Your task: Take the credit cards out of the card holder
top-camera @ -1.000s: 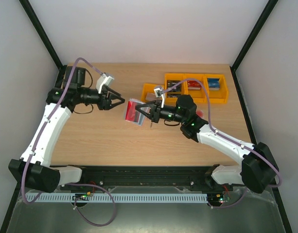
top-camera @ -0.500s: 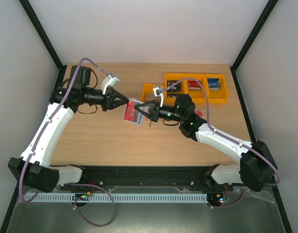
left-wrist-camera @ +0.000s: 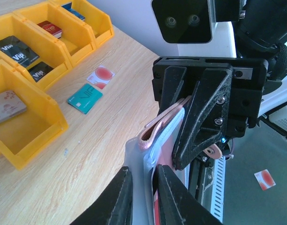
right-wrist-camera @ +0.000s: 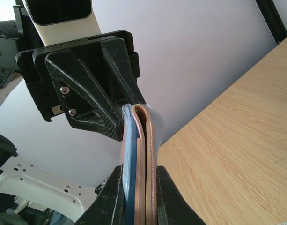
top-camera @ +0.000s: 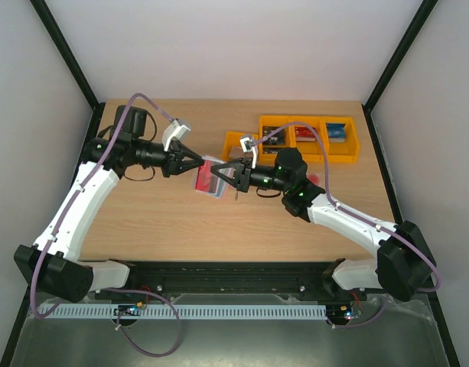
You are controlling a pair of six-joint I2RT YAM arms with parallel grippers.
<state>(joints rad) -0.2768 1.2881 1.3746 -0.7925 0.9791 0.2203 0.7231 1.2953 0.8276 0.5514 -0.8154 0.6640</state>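
The table (top-camera: 157, 222) is pale wood-grain board. At its 1 o'clock end stand the glossy orange plastic bins (top-camera: 307, 138), square-walled, with cards lying flat in them. Held above mid-table is the card holder (top-camera: 211, 177), a flat pinkish-brown leather-like pouch; seen edge-on from my right wrist, it shows as two soft folded layers (right-wrist-camera: 145, 159). Clear plastic sleeves (left-wrist-camera: 136, 164) stick out of it towards my left arm, thin and soft, the outer one light blue-grey with red beside it.

A second ago my left tool stood spread and well apart, at 9 o'clock of the holder. Now it has come in.

My right tool (top-camera: 219, 170) is clamped on the holder from 3 o'clock. My left tool (top-camera: 194, 162) meets the sleeves from 10 o'clock, its black fingers (left-wrist-camera: 122, 197) closing on their free edge. A matt teal card (left-wrist-camera: 85, 98) lies flat on the table beside the bins.
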